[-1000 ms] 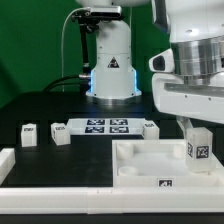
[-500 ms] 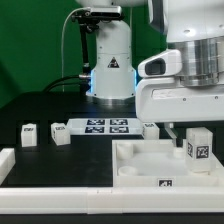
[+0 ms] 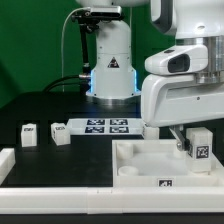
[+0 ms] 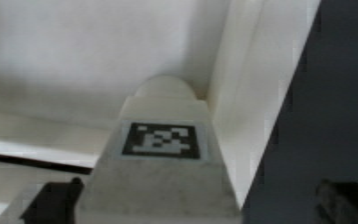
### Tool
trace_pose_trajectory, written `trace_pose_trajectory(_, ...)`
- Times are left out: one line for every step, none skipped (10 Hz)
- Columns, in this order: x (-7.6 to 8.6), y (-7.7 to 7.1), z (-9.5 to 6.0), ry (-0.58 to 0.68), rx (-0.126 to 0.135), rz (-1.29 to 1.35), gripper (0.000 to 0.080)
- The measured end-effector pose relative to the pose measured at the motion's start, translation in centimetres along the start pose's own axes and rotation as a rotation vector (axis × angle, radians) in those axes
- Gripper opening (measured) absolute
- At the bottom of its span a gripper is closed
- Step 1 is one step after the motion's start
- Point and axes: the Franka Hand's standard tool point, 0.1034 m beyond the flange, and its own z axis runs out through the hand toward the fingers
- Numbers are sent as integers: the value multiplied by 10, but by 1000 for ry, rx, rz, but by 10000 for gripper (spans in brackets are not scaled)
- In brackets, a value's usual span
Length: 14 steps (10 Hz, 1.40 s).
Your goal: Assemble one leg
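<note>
One leg, a white peg with a square tag, stands upright in the tray's corner at the exterior view's right. My gripper hangs over it. In the wrist view the leg rises between my two dark fingertips, which stand wide apart, and a gap shows on one side, so the gripper is open around the leg. Three more legs lie on the table: two at the exterior view's left and one behind the tray.
The marker board lies flat behind the tray. A white L-shaped rail runs along the front and left of the table. The arm's base stands at the back.
My hand has turned in place and kept its height over the standing leg. The leg and the other parts have not moved.
</note>
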Motion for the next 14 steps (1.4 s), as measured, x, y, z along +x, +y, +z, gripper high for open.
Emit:
trace_pose_trajectory(0, 0, 0, 0, 0, 0, 492)
trace_pose_trajectory(0, 0, 0, 0, 0, 0, 492)
trace_pose_trajectory(0, 1, 0, 1, -1, 1, 357)
trace_pose_trajectory(0, 6, 0, 0, -6, 5, 357)
trace_pose_trajectory(-1, 5, 0, 0, -5, 24, 297)
trace_pose_trajectory(-1, 6, 0, 0, -5, 55, 297)
trace_pose_trajectory(0, 6, 1, 6, -2, 84, 297)
trace_pose_trajectory(-1, 8, 1, 32, 9, 254, 297)
trace_pose_trajectory(-3, 8, 2, 52, 6, 427, 297)
trace_pose_trajectory(-3, 9, 2, 61, 4, 579, 297)
trace_pose_trajectory(-3, 10, 2, 61, 12, 697, 297)
trace_pose_trajectory(-4, 10, 3, 59, 21, 870, 297)
trace_pose_trajectory(-4, 9, 3, 58, 27, 1044, 297)
trace_pose_trajectory(-4, 8, 3, 57, 33, 1173, 297)
